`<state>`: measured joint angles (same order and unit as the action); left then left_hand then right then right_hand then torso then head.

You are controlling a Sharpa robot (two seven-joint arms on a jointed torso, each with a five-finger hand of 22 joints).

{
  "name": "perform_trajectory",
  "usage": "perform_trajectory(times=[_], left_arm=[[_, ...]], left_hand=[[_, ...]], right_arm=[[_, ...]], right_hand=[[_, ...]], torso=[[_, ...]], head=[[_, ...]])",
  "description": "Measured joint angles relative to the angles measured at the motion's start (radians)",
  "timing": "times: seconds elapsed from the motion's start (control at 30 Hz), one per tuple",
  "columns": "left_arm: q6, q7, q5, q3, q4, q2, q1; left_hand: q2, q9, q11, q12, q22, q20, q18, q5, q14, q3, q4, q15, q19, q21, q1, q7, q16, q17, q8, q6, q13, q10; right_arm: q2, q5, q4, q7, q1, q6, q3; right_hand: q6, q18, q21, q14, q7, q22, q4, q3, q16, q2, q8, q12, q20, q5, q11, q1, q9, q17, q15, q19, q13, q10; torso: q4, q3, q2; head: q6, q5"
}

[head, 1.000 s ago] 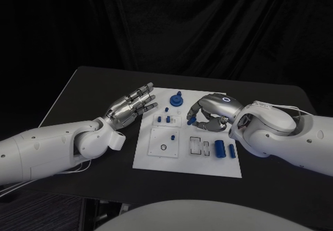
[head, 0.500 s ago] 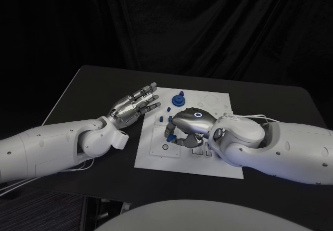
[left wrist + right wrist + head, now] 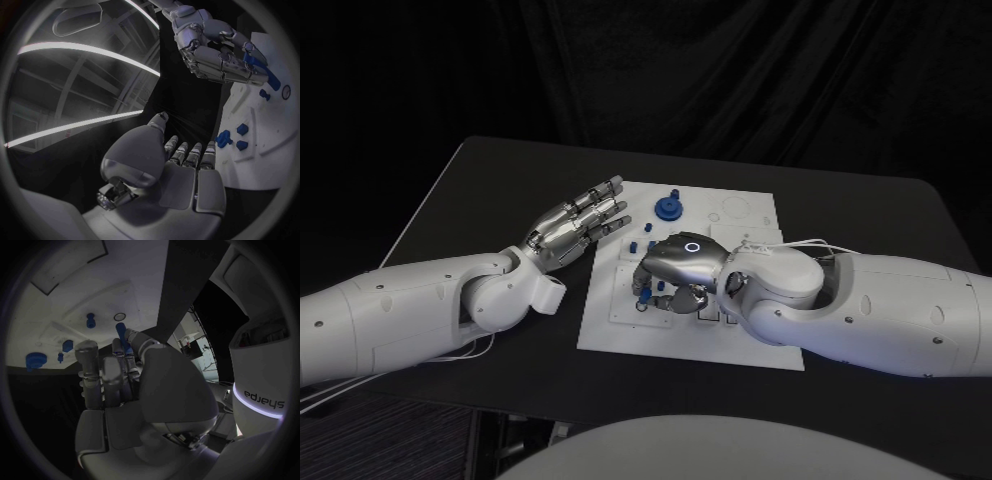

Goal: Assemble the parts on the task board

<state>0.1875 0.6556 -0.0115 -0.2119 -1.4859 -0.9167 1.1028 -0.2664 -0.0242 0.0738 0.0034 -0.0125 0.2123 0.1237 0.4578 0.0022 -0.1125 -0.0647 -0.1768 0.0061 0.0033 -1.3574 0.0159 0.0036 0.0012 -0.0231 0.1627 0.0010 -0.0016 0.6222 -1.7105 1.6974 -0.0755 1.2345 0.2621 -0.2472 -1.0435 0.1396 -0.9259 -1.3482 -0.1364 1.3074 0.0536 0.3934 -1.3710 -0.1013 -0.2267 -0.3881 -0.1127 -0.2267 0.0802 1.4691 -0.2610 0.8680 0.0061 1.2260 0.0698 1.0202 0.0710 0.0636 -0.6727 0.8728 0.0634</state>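
White task board (image 3: 733, 350) on black table (image 3: 473, 190), dark backdrop; right hand (image 3: 678, 272) perhaps pinching blue part (image 3: 120, 332)

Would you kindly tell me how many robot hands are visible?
2. The left hand hovers open beside the board; the right hand is over it, pinching a blue peg.

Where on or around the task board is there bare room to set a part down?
The task board is bare along its near edge, below the right hand, and at its far right corner, beyond the round blue part. Black table lies open right of the board. The board's middle is crowded: small blue parts, the right hand holding one, left hand alongside.
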Motion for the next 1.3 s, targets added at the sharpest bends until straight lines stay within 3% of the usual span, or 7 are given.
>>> perform_trajectory(times=[0.37, 0.57, 1.3], left_arm=[[0.000, 0.001, 0.000, 0.000, -0.002, -0.004, -0.008], [0.001, 0.001, 0.000, 0.000, -0.002, -0.003, -0.009], [0.001, 0.002, 0.000, 0.000, 0.000, -0.004, -0.010]], left_hand=[[0.000, 0.000, 0.000, 0.000, -0.002, 0.000, 0.000, 0.000, 0.000, 0.003, 0.003, 0.000, 0.000, 0.000, 0.000, 0.000, 0.000, 0.000, 0.000, 0.000, 0.000, 0.000], [0.000, 0.000, 0.000, 0.000, -0.002, 0.000, 0.000, 0.000, 0.000, 0.003, 0.003, 0.000, 0.000, 0.000, 0.000, 0.000, 0.000, 0.000, 0.000, 0.000, 0.000, 0.000], [-0.004, 0.000, 0.000, 0.000, -0.003, 0.000, 0.000, 0.000, 0.000, 0.006, 0.006, 0.000, 0.000, 0.000, 0.004, 0.000, 0.000, 0.000, 0.000, 0.000, 0.001, 0.000]], right_arm=[[-0.008, -0.018, -0.018, -0.002, -0.014, -0.011, 0.000], [-0.013, -0.022, -0.029, -0.001, -0.021, -0.001, 0.000], [-0.036, -0.027, -0.058, 0.000, -0.048, 0.027, 0.003]], right_hand=[[-0.001, 0.000, 0.000, 0.000, 0.001, 0.000, 0.000, 0.000, 0.000, 0.000, -0.005, 0.000, -0.004, 0.000, -0.004, 0.000, 0.000, 0.003, 0.000, 0.003, -0.001, 0.011], [-0.005, 0.000, -0.010, -0.005, 0.009, 0.000, -0.003, -0.003, 0.000, -0.003, -0.012, 0.001, 0.002, 0.007, -0.008, -0.002, 0.000, 0.013, -0.005, 0.009, 0.001, 0.030], [-0.005, 0.000, -0.014, -0.011, 0.017, 0.001, -0.003, -0.003, 0.000, 0.002, -0.012, 0.013, 0.006, 0.046, -0.009, -0.015, 0.000, 0.015, -0.006, 0.013, 0.004, 0.034]], torso=[[-0.0029, 0.0007, 0.000], [-0.0035, 0.0001, 0.001], [-0.0025, -0.0004, 0.002]], head=[[0.000, 0.002], [0.000, -0.005], [0.000, -0.008]])
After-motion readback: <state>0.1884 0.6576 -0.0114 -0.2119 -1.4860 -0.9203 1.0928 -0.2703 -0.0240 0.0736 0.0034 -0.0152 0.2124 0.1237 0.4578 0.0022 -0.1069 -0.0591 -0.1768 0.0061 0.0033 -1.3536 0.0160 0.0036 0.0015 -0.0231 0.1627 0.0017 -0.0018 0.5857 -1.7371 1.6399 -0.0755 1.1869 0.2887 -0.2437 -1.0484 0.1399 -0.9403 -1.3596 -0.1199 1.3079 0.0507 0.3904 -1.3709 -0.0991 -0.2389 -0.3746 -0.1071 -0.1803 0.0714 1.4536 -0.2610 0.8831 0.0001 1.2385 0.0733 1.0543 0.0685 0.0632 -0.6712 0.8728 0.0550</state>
